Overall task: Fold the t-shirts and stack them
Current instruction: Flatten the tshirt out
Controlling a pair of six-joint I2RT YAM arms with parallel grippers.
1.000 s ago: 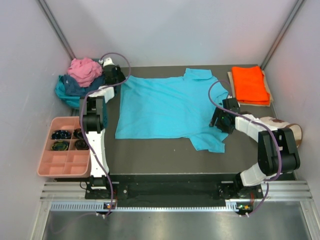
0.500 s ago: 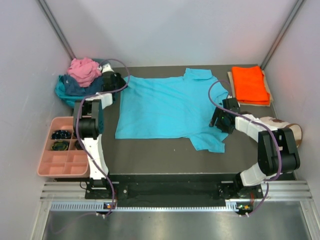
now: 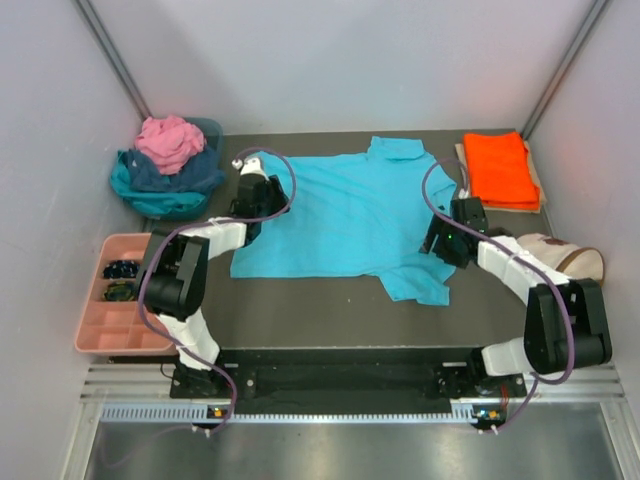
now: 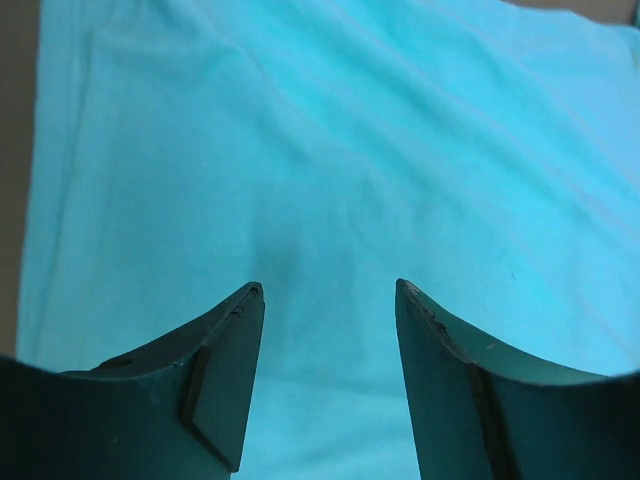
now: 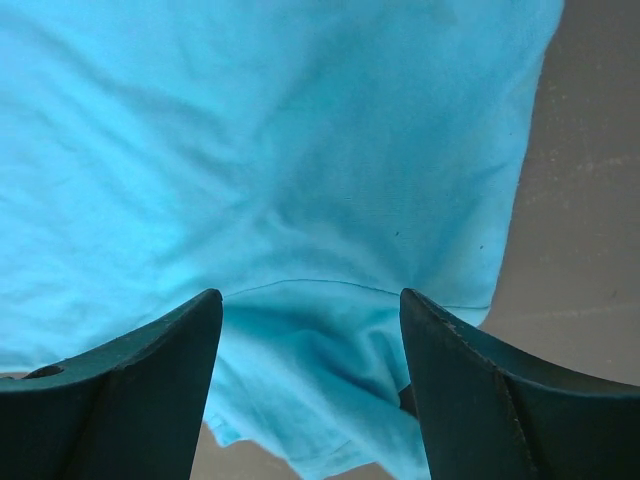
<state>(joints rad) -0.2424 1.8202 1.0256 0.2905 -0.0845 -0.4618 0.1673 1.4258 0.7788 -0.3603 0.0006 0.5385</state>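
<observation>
Seen from above: black-and-white jointed left arm (image 3: 185,285) standing up from its base at the near edge, bent at a black elbow, then stretched forward and to the right along a white forearm, ending in the black two-finger left gripper (image 3: 252,195). In that wrist's own view, dark left fingers (image 4: 225,370) spread apart with a clear gap between the tips, clamping nothing. On the other side, black-and-white jointed right arm (image 3: 550,320) folded at a black elbow near the right edge, white forearm stretched forward and to the left, ending in the black two-finger right gripper (image 3: 440,240). In its wrist view, dark right fingers (image 5: 130,400) parted wide, gripping nothing.
</observation>
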